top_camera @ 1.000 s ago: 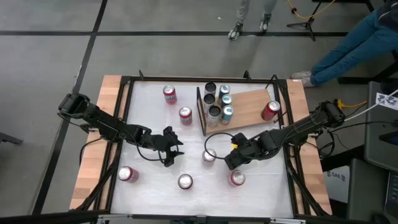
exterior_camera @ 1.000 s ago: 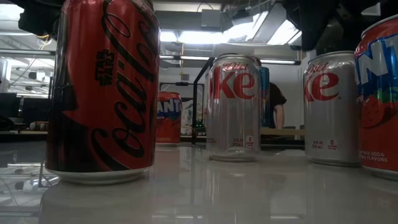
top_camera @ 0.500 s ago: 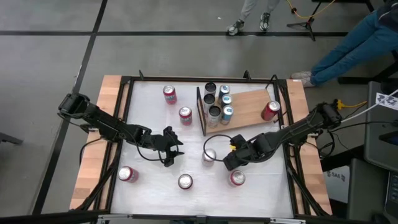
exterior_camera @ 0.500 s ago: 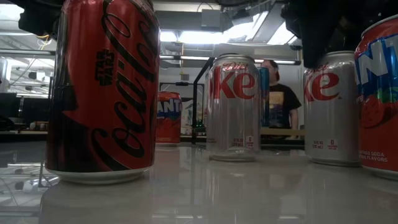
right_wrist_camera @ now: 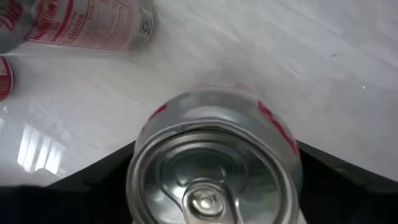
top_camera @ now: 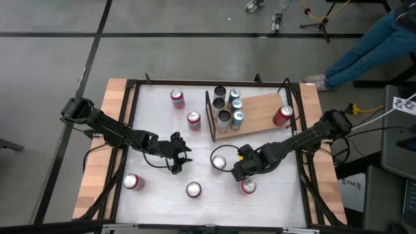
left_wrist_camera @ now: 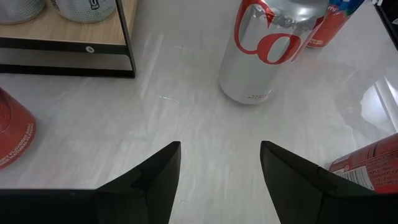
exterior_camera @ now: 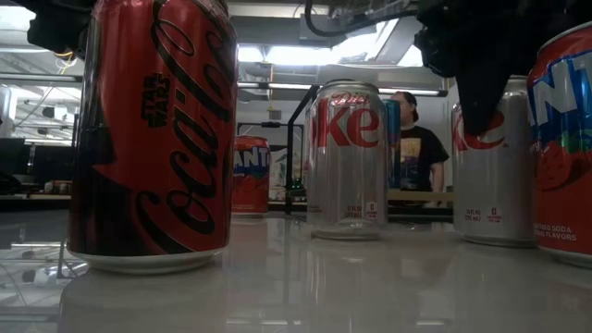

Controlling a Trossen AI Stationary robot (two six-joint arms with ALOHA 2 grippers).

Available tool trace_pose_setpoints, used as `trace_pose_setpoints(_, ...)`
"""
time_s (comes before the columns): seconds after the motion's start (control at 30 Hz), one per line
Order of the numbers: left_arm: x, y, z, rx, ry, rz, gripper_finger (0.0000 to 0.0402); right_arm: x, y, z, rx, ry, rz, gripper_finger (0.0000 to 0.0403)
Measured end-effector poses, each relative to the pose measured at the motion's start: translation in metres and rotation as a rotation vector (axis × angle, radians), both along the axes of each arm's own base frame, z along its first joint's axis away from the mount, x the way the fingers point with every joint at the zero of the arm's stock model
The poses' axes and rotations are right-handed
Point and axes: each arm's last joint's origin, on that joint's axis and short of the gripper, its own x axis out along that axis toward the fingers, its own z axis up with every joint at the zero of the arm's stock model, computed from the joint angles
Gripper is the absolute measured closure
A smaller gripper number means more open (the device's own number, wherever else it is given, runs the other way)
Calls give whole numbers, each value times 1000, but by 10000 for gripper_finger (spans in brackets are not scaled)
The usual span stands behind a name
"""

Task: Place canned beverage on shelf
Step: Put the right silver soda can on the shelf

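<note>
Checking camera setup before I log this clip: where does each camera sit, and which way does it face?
High view: overhead, straight down on the table; both arms, the shelf.
Low view: tabletop height, level across cans; right gripper from above.
Left wrist view: past the open left gripper toward the shelf.
Right wrist view: down on a silver can between its fingers.
Shared: that silver can shows in the low and right wrist views.

The left arm reaches in from the left edge, its hand (top_camera: pixel 177 153) low with fingers (left_wrist_camera: pixel 152 180) parted and nothing between them. The right arm stretches across from the right, its hand (top_camera: pixel 229 166) with fingers spread.
</note>
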Motion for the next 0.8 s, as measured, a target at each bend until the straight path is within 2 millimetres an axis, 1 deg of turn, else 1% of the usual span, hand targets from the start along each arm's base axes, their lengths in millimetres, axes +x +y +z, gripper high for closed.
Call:
trace_pose_setpoints(0.1,0,0,0,0,0,0,189,0,-1,0,-24,-9,16,101)
trace_pose_setpoints(0.17,0,0,0,0,0,0,189,0,-1,0,-39,-14,47,113)
trace_pose_setpoints(0.3,0,0,0,0,0,0,189,1,-3,0,-63,-19,153,113)
trace_pose_setpoints(0.4,0,0,0,0,0,0,189,4,-9,0,-85,-22,254,100)
trace_pose_setpoints(0.53,0,0,0,0,0,0,189,8,-19,0,-132,-31,464,92)
trace_pose_setpoints(0.7,0,0,0,0,0,0,189,13,-33,1,-212,-50,854,101)
trace_pose_setpoints(0.8,0,0,0,0,0,1,189,15,-39,1,-241,-66,1080,99)
